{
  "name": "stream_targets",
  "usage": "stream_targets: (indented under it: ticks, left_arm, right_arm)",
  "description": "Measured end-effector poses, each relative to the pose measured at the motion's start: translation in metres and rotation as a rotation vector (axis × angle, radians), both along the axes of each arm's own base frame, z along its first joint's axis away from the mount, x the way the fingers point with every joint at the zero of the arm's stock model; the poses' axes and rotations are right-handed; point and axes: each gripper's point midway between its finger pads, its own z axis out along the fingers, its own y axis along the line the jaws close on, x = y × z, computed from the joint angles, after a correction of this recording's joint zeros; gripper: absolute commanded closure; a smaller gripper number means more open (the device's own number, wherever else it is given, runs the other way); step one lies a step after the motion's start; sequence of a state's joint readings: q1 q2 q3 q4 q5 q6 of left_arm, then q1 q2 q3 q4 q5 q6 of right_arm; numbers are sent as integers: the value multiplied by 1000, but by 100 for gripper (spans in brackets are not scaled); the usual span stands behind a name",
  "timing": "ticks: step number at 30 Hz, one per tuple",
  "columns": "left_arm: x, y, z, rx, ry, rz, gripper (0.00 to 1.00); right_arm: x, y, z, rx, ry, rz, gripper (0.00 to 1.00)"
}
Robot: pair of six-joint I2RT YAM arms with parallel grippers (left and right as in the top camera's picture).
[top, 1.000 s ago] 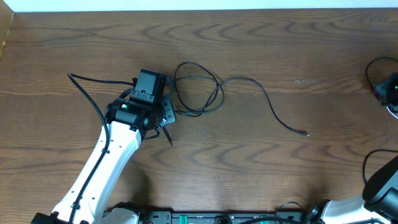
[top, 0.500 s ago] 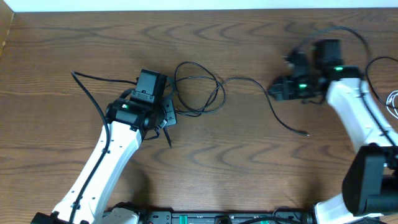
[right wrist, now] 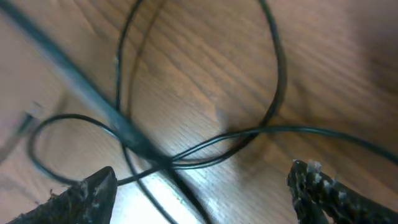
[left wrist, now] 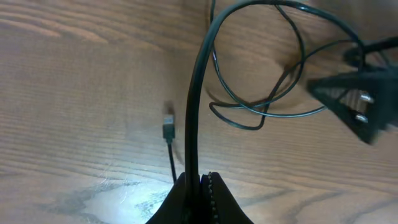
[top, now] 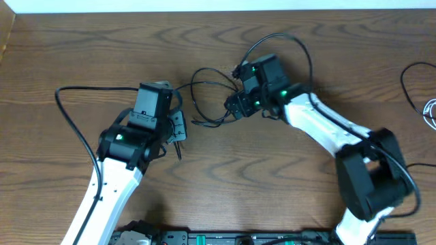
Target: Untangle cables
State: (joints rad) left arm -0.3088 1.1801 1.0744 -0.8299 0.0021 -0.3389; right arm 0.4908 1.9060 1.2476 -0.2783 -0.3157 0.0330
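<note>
Left gripper [left wrist: 198, 186] at the left-centre of the surface [top: 82, 41], jaws pinched together on a black cable [top: 218, 102], clamped right near one end; in the left wrist view the cable rises out of the jaws and arcs up into the loops, and its small plug end [left wrist: 168, 129] lies on the wood just beside the jaws. The rest of the cable sits in loose overlapping loops between the two arms, middle of the surface. A separate white cable [top: 429, 109] shows only at the far right edge, well apart, not involved now. Step in hand, as I read it: left anchors the end while the right comes in to pull a loop open. To do it well: left should hold firm and not drag, the right should pick a single strand at the crossing rather than two stacked ones, then draw it away from the left so the loops unroll instead of tightening into a knot. Risk is catching both strands where they cross. Right gripper [right wrist: 202, 186] hovers over the right side of the loops, jaws wide apart, holding nothing; the crossing strands lie between and beyond its fingertips [right wrist: 93, 190], touching or not I cannot tell.
</note>
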Motion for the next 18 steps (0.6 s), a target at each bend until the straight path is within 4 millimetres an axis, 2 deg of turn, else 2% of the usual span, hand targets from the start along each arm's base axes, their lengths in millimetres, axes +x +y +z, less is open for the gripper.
stream_targets:
  ticks: [1,2,3,4,5,6,7,8,9,11,12,13,16,17,18]
  left_arm:
    - [-1,0,1,-1,-2,0,92]
    - [-1,0,1,-1,-3,0,92]
    - [-1,0,1,-1,-3,0,92]
    - [-1,0,1,-1,-3,0,86]
    - [-1,0,1,-1,-3,0,84]
    - [0,0,1,-2,-2,2,77]
    - [0,-1,-1,-1,4,-3,63]
    - [0,-1,-3,0,10,0,54]
    - [1,-2,-7,4,26,-8,48]
    - [2,-3,-14,8,51,-8,45]
    - [3,-3,-17,9,60,-8,44]
    - [4,-4,-21,12,73,-10,44]
    - [4,-4,-26,17,91,-10,44]
    - [5,-4,-28,19,98,-10,44]
    - [5,-4,-30,22,105,-10,43]
  right_arm:
    - [2,2,-8,-1,3,-6,85]
    - [1,1,-16,-10,22,-10,99]
    - [1,0,-19,-14,30,-18,99]
    - [1,-3,-21,-24,39,-34,99]
    - [1,-6,-23,-31,53,-51,99]
    - [0,-16,-25,-55,77,-83,99]
    - [-1,-28,-27,-77,100,-112,99]
    - [-1,-39,-26,-91,113,-138,99]
    - [2,-67,-17,-124,127,-207,99]
    - [10,-112,5,-149,115,-329,99]
    - [14,-143,22,-161,102,-413,99]
    - [18,-188,44,-175,69,-532,99]
    - [14,-261,74,-174,43,-722,99]
    - [9,-291,85,-162,36,-802,99]
    - [6,-302,91,-141,36,-829,99]
